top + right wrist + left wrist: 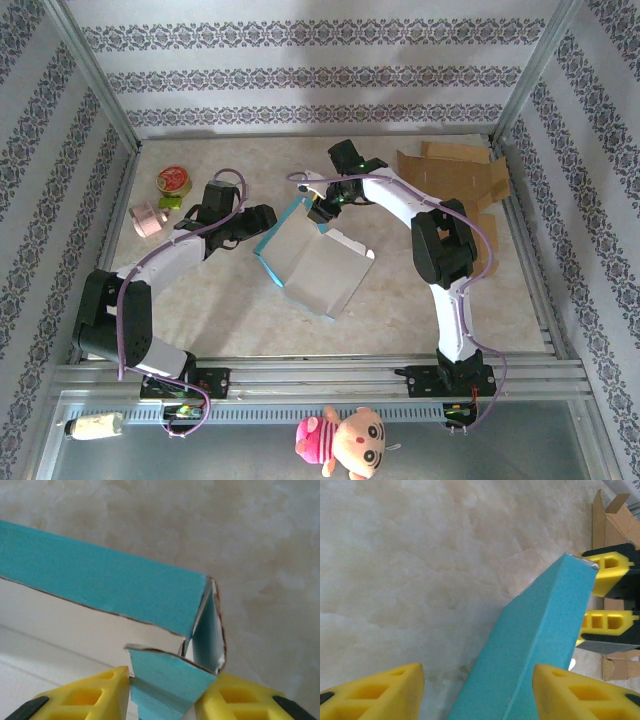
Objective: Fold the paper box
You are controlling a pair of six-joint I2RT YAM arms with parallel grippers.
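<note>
Right gripper (165, 692) brackets the teal corner flap of the paper box (312, 262), mid-frame in the top view. Clamped or just alongside, can't tell. Light card, I'd say: stiff at creases, easily crumpled, best taken by flaps near corners. Left gripper (477, 692) straddles the side wall, jaws wide. Inside of that corner is hidden behind the flap.

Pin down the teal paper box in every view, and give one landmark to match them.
Top external: paper box at table centre, between the two arms.
Left wrist: its teal wall runs from bottom centre to upper right.
Right wrist: teal wall across the left, corner flap low centre.
Shared landmark: right gripper at the box's corner.
</note>
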